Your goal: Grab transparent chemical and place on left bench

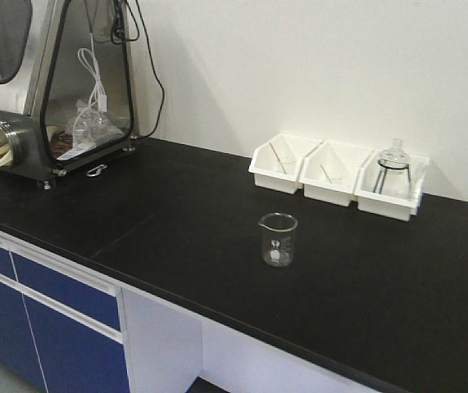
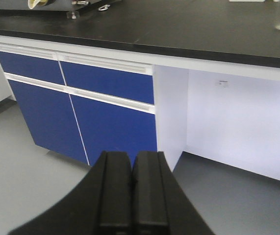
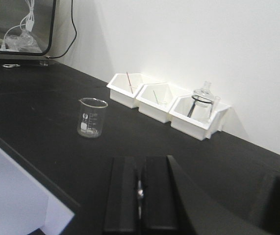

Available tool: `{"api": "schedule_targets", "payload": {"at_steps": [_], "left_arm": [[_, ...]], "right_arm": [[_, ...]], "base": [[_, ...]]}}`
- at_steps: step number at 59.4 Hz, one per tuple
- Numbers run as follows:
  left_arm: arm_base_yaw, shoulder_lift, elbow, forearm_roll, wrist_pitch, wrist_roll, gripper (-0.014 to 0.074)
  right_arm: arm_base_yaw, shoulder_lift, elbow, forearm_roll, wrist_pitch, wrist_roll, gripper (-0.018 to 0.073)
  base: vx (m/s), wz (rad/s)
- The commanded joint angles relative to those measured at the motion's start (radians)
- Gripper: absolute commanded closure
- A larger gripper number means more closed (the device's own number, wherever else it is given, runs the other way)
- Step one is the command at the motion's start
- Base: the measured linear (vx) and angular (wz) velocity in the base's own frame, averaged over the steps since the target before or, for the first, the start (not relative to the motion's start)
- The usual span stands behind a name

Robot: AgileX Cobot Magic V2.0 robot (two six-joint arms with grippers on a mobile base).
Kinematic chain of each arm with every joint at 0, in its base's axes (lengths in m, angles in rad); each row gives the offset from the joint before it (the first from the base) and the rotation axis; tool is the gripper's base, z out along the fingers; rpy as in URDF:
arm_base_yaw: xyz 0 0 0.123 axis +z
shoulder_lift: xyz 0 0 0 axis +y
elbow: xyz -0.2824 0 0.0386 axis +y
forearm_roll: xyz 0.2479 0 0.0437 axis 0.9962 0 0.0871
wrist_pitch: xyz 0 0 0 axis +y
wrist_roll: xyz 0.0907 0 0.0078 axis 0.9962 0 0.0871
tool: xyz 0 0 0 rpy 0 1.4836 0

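Note:
In the right wrist view my right gripper (image 3: 140,159) is shut and empty. The gripper hovers over the front part of the matte black left bench (image 3: 41,107), to the right of a clear glass beaker (image 3: 91,117). The bench (image 1: 176,213) bears three white bins (image 1: 332,173) against the white wall. My left gripper (image 2: 131,154) is shut and empty, low in front of the blue cabinet doors (image 2: 110,127) under the bench. Neither gripper shows in the front view.
The beaker (image 1: 279,239) stands mid-bench. The left bin (image 3: 127,90) holds a red-stemmed pipette (image 3: 129,82) and the right bin (image 3: 198,115) a glass flask (image 3: 202,100). A steel glove box (image 1: 53,82) with cables stands at the far left. A dark recess (image 3: 277,200) lies at the right.

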Motion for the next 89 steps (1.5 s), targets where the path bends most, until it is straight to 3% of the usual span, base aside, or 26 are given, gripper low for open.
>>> {"api": "schedule_targets", "payload": {"at_steps": [1, 50, 89], "left_arm": [[-0.002, -0.019, 0.016, -0.001, -0.078, -0.008, 0.06], [-0.002, -0.019, 0.016, -0.001, -0.078, -0.008, 0.06], [-0.002, -0.019, 0.016, -0.001, -0.078, -0.008, 0.06]], "right_arm": [[0.0, 0.006, -0.029, 0.021, -0.034, -0.002, 0.0562], [0.0, 0.006, -0.029, 0.021, -0.034, -0.002, 0.0562], [0.0, 0.006, -0.029, 0.027, -0.04, -0.002, 0.0562]], "base": [[0.3, 0.16], [0.33, -0.14], [0.11, -0.12]]}}
